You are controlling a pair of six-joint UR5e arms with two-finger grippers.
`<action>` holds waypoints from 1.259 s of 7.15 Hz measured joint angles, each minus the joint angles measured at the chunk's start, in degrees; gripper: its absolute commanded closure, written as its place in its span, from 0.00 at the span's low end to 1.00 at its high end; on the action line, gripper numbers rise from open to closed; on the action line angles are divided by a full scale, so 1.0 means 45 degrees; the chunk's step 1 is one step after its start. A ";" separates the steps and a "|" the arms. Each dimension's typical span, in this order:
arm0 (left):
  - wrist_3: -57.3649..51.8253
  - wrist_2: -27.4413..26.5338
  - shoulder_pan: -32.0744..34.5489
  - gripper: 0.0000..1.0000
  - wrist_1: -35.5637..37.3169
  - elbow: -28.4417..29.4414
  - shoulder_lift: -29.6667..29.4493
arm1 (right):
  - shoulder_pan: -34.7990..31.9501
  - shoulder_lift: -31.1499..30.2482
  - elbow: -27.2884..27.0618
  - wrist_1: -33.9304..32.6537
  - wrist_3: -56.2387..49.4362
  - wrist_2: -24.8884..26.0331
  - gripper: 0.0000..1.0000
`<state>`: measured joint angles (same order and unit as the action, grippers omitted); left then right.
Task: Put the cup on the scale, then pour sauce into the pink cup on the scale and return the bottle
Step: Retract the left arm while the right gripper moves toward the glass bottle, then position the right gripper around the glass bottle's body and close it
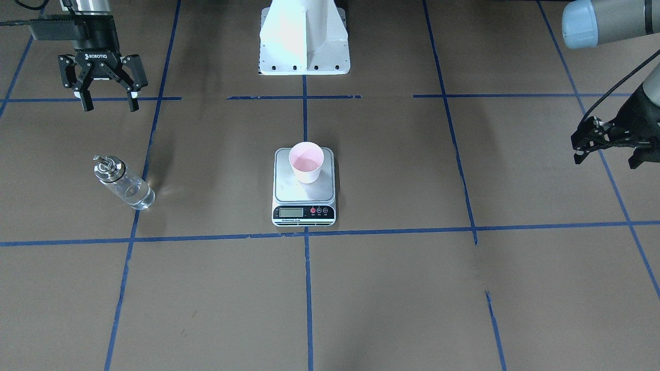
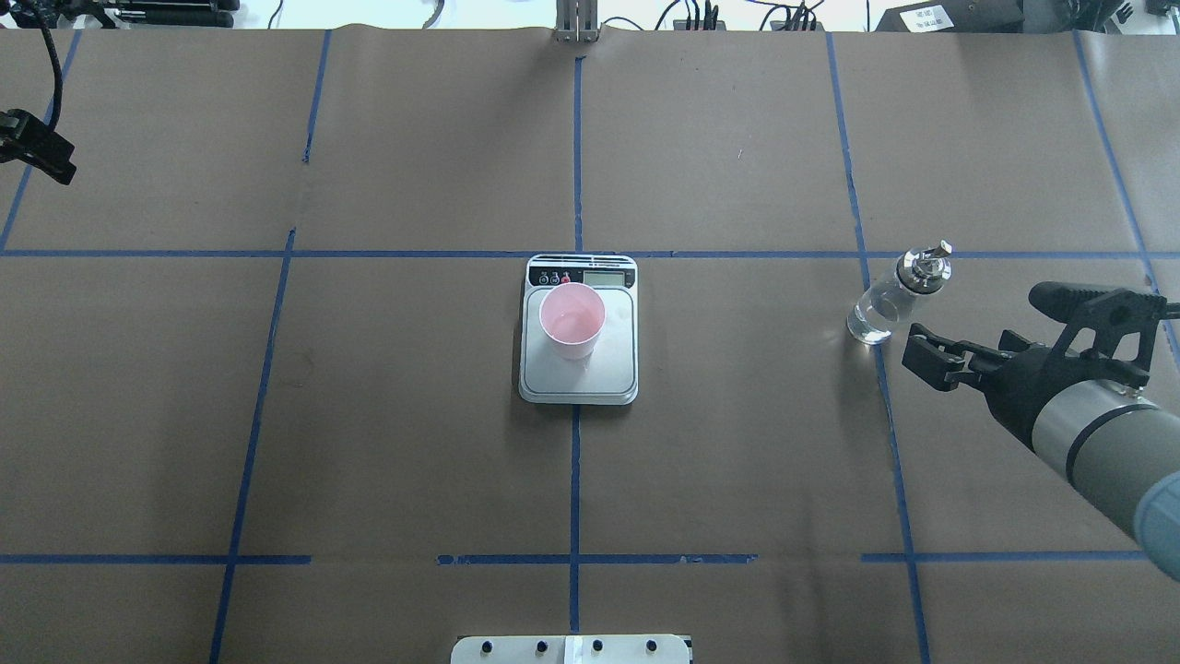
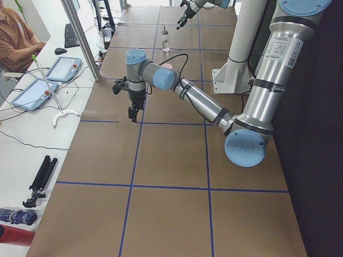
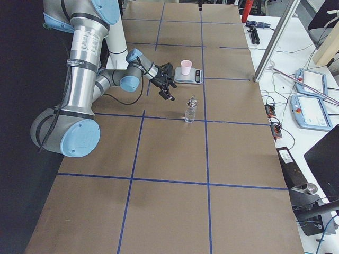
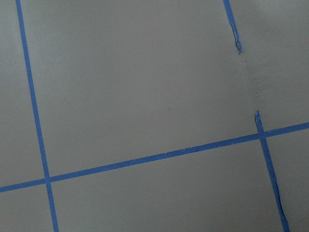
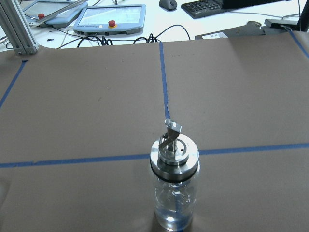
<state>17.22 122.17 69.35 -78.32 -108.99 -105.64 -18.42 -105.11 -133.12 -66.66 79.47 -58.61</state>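
Note:
The pink cup stands upright on the steel platform of the scale at the table's middle; both also show in the overhead view, the cup on the scale. The clear glass bottle stands upright on the table on my right side, with a little clear liquid at its bottom. My right gripper is open and empty, just behind the bottle and apart from it. My left gripper is open and empty, far out at the table's left side.
The white robot pedestal stands behind the scale. Blue tape lines grid the brown table. Tablets and a keyboard lie beyond the table's far edge. A seated operator is beside the table.

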 measured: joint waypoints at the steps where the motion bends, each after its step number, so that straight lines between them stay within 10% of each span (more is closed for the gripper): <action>1: 0.0001 0.0000 0.0000 0.00 0.0001 -0.0034 0.0046 | 0.0584 0.0004 0.0531 0.0401 0.0110 0.1312 0.00; 6: 0.0020 0.0006 0.0000 0.00 0.0002 -0.0149 0.0110 | 0.2487 0.0234 0.5071 0.5497 0.0078 0.6020 0.00; 9: 0.0020 0.0008 0.0000 0.00 0.0007 -0.0169 0.0186 | 0.2692 0.0769 0.6192 0.6568 -0.0197 0.6963 0.00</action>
<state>17.31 122.21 69.35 -78.29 -109.75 -104.80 -6.31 -101.64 -105.25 -37.11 78.58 -27.28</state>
